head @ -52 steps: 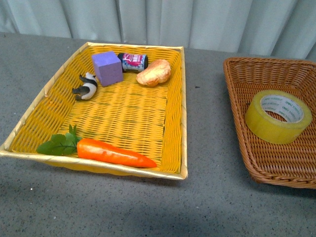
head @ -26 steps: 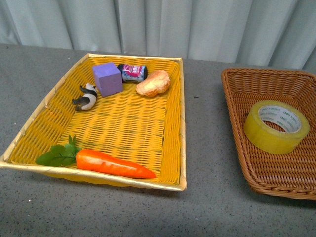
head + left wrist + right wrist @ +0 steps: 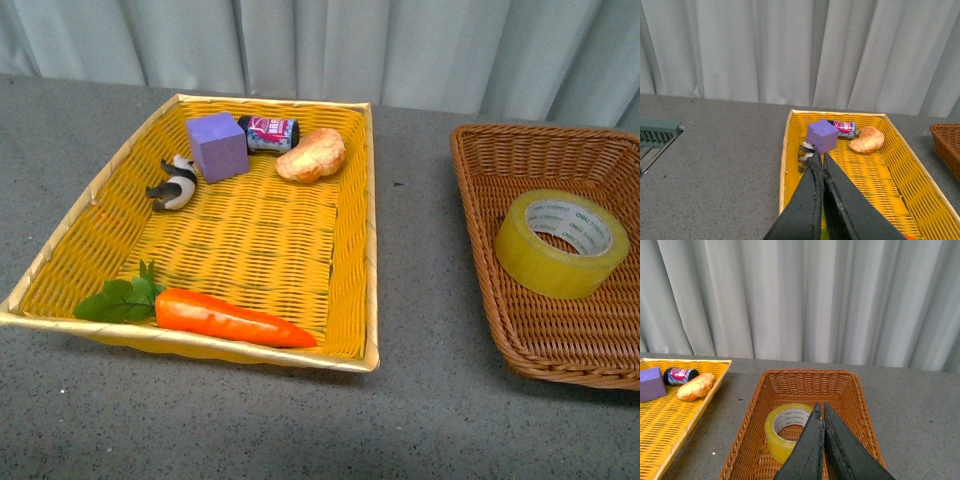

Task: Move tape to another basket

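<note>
The tape (image 3: 561, 242), a wide yellowish roll with a white printed core, lies flat inside the brown wicker basket (image 3: 480, 160) at the right. It also shows in the right wrist view (image 3: 784, 430) inside that basket (image 3: 805, 377). My right gripper (image 3: 821, 407) is shut and empty, held level, short of the brown basket. My left gripper (image 3: 819, 157) is shut and empty, held level, short of the yellow basket (image 3: 786, 165). Neither gripper shows in the front view.
The yellow basket (image 3: 372, 200) at the left holds a purple cube (image 3: 217, 146), a small can (image 3: 270, 132), a bread roll (image 3: 311, 154), a panda figure (image 3: 175, 183) and a carrot (image 3: 230, 317). Grey tabletop (image 3: 415, 260) separates the baskets. Curtains hang behind. A grey-green rack (image 3: 655, 132) sits far left.
The front view has shifted slightly; the scene sits a little higher than half a second ago. The tape and the other objects keep their places in the baskets.
</note>
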You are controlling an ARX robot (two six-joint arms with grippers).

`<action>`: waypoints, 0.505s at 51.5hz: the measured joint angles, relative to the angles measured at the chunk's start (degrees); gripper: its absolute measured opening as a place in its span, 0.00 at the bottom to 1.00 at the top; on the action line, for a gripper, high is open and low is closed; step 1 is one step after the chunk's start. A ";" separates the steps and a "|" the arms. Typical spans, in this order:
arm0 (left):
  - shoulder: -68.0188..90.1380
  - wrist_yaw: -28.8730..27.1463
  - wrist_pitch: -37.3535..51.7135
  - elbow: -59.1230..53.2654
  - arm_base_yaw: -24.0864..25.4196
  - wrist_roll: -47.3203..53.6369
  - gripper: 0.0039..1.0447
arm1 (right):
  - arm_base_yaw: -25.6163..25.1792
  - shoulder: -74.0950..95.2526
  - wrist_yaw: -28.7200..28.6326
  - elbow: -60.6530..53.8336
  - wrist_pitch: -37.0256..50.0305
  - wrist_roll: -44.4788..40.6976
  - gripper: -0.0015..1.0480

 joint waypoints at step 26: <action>-13.38 0.15 -15.32 0.00 0.00 0.00 0.04 | 0.00 -15.23 -0.04 0.04 -15.39 -0.02 0.01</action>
